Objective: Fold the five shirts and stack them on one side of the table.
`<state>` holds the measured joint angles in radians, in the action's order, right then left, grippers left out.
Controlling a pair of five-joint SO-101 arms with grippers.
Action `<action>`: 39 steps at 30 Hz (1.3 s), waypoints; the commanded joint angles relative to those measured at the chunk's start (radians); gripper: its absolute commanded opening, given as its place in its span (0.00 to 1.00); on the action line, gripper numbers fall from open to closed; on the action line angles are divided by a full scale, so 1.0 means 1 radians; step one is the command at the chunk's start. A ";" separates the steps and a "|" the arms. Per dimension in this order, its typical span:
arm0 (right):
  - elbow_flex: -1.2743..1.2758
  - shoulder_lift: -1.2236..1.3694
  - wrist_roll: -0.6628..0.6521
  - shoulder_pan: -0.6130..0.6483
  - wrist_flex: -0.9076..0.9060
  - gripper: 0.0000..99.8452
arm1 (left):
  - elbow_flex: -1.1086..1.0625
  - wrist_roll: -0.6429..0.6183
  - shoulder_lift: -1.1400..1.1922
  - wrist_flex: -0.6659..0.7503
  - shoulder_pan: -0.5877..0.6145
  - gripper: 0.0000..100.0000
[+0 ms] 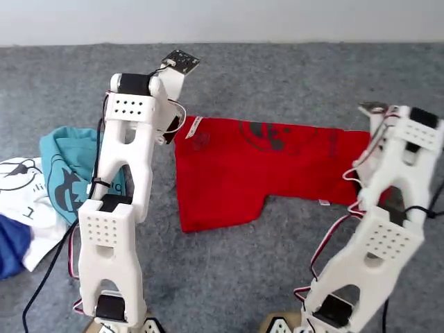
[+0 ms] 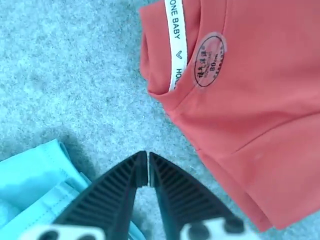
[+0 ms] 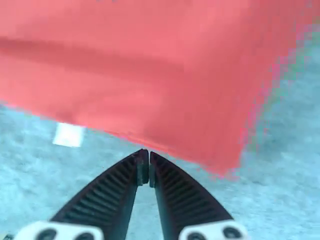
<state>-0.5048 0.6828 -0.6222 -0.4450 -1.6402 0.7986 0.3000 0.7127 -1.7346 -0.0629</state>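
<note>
Left gripper (image 2: 149,167) just beside red shirt (image 2: 250,100)

Soft, even, bright light falls over the grey table (image 1: 229,277). Shadows are faint: a dim patch lies on the table beside the teal shirt (image 2: 30,190), near the left tool (image 2: 149,172).

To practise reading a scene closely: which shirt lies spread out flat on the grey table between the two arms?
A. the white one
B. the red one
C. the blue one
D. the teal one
B: the red shirt lies spread flat, while the teal shirt, white shirt and blue shirt sit bunched in a heap beside it.
</note>
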 commanded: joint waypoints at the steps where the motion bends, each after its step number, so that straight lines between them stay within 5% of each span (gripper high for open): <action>1: -0.041 0.056 -0.015 -0.028 0.050 0.01 | 0.013 -0.009 -0.071 -0.020 0.005 0.02; 9: -0.126 0.044 -0.009 -0.024 -0.105 0.01 | 0.005 -0.009 -0.101 -0.020 0.005 0.02; 20: -0.183 0.137 -0.015 -0.067 0.061 0.01 | 0.005 -0.009 -0.132 -0.020 0.005 0.02; 29: -0.296 0.139 -0.014 -0.099 -0.150 0.01 | 0.005 -0.009 -0.132 -0.020 0.005 0.02; 39: -0.377 -0.042 -0.009 0.018 -0.156 0.01 | -0.012 -0.009 -0.180 -0.021 0.006 0.02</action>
<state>-0.8562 0.7518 -0.6283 -0.4772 -1.7522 0.7956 0.3000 0.6314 -1.7346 -0.0629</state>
